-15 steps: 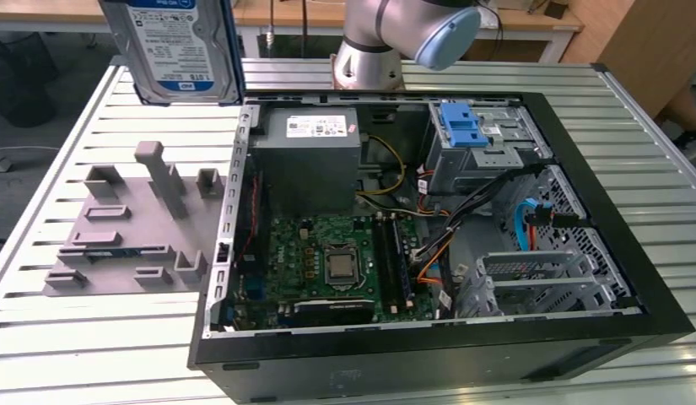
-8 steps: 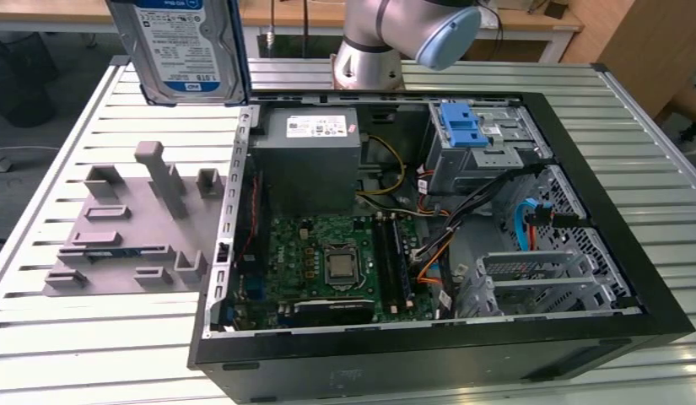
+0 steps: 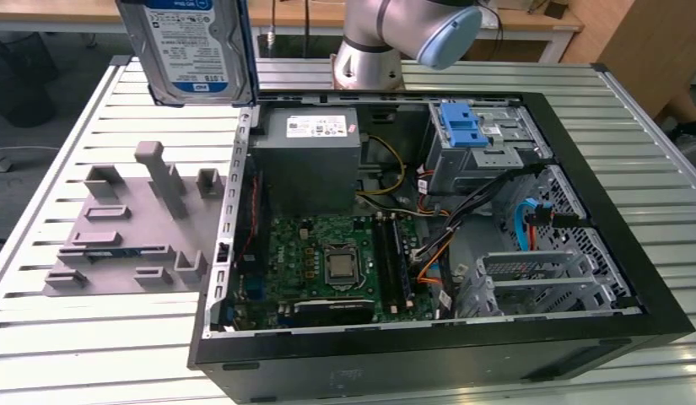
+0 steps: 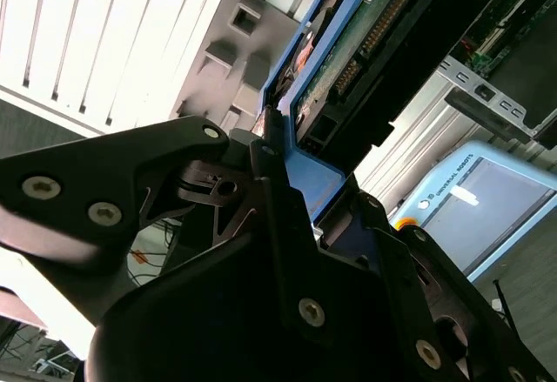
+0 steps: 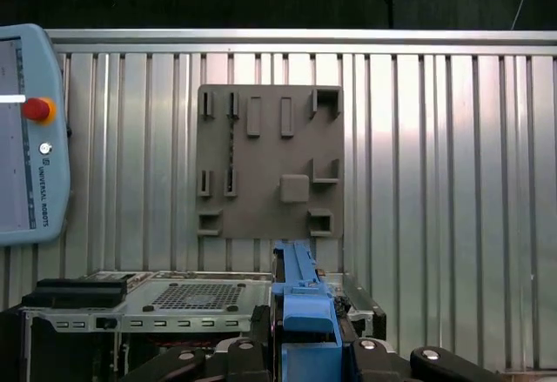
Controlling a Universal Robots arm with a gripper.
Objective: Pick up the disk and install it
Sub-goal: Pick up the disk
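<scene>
Status: my pincer (image 4: 309,182) is closed tight on the disk (image 3: 196,46), jaws clamped across one blue side rail (image 5: 300,299), so the drive is in hand and off the table (image 3: 78,354). The exterior view has the disk held up on edge, label face toward that camera, at the far end on the exterior view's left. It is just left of my arm (image 3: 381,38), and its lower edge appears over the far left corner of the open case (image 3: 617,337). The second wrist view shows the other face: green circuit board (image 4: 365,38) with its connector row, blue rail running down into the jaws. The case lies on its side on the slatted table, open side up. Inside: grey power supply (image 3: 314,156) at the far left, motherboard (image 3: 325,287) nearer with the processor socket (image 3: 340,263) in its middle. Drive bay (image 3: 488,148) is at the far right with a blue latch (image 3: 461,126) on top, perforated metal cage (image 3: 545,274) at the near right, cables (image 3: 482,202) between them. Grey fixture plate (image 3: 128,232) sits on the table just beside the case on the exterior view's left, pegs and brackets standing up. The first wrist view looks past the rail onto that plate, flat on the slats, with the teach pendant (image 5: 26,130) lying on the table apart from it.
</scene>
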